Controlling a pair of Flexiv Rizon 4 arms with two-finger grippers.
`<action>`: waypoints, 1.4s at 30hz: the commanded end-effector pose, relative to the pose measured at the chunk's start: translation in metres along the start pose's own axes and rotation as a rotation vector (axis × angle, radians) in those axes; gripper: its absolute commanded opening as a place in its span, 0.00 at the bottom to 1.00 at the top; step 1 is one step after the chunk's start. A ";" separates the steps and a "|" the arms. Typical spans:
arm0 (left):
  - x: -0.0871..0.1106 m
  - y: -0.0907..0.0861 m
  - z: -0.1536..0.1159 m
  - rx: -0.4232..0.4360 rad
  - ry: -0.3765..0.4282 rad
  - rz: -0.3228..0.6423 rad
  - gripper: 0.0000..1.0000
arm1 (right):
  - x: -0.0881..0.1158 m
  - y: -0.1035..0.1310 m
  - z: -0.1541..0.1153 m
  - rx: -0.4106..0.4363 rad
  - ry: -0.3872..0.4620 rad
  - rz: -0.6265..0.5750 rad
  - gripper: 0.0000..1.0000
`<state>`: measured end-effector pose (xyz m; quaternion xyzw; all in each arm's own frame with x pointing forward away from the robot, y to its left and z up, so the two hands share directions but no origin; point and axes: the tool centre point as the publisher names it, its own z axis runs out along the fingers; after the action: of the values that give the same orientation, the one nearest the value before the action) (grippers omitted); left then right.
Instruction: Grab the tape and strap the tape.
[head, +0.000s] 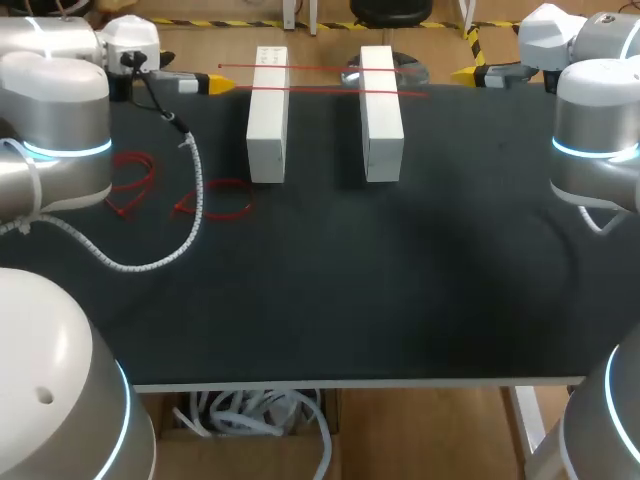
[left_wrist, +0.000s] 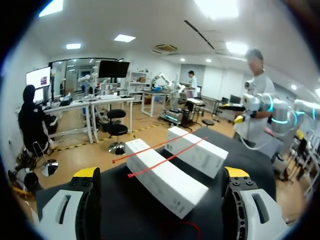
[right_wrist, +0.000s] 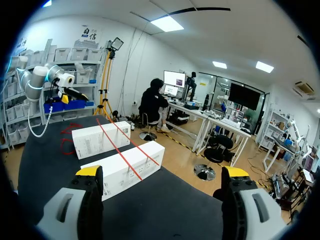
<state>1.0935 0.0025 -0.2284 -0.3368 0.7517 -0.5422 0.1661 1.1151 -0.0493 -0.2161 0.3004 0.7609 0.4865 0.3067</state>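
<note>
While both jaws gape empty, the red tape (head: 322, 91) lies lengthwise between them.
It spans the white boxes (head: 268, 115), its end seemingly nearer my left gripper (head: 217, 84) than my right gripper (head: 465, 73).

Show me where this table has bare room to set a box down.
Bare: the table across its near half, from the white boxes to the front edge, and right of the right box. Crowded: left of the left box, loose red straps and a white cable; two red straps bridge the boxes.

Two red tapes (head: 322, 68) across white boxes (head: 267, 130)
</note>
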 end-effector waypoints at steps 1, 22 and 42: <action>-0.013 0.008 0.001 0.053 0.251 0.110 1.00 | 0.000 0.000 0.000 -0.002 0.000 0.000 1.00; -0.010 0.029 0.046 0.082 0.301 0.367 0.46 | 0.000 0.000 0.000 -0.002 0.000 0.000 1.00; -0.020 0.031 0.064 0.091 0.379 0.406 0.00 | 0.000 0.000 0.000 -0.002 0.000 0.000 1.00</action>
<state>1.1280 -0.0244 -0.2793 -0.0717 0.7964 -0.5807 0.1528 1.1151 -0.0492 -0.2161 0.3004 0.7610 0.4865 0.3067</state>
